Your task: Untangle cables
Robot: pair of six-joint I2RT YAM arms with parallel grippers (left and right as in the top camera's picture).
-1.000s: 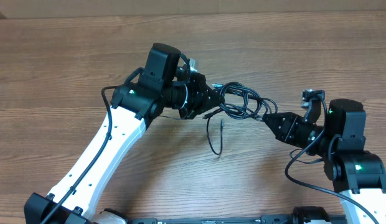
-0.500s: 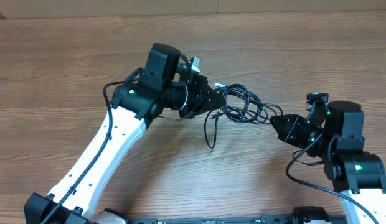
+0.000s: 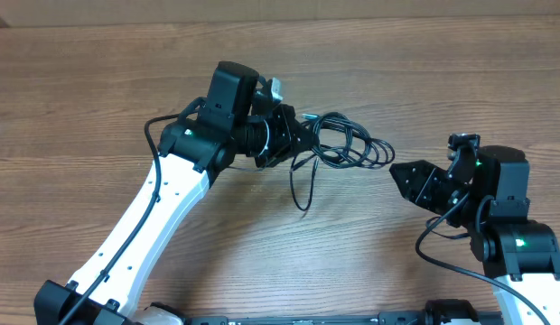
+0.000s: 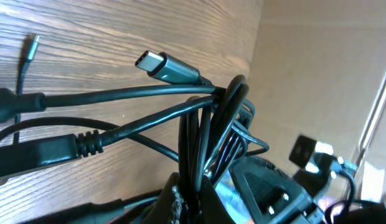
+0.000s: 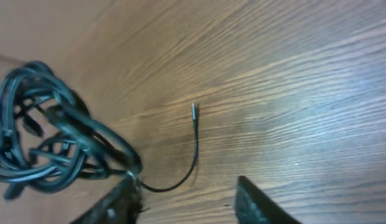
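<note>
Jaws of right gripper (image 3: 402,173) spread, empty, centre right, just clear of cables (image 3: 352,149). One loose strand (image 3: 298,194) trails toward bottom centre. Bundle hangs mid-frame above table (image 3: 99,81); left gripper (image 3: 303,137) pinches its left side, wrist covering that end.

No legible text, label, brand mark, number or sign is found in any view. The cables (image 3: 348,144), their plug housings and the table (image 3: 81,90) show no readable marking; the far background in the left wrist view is too blurred to read.
</note>
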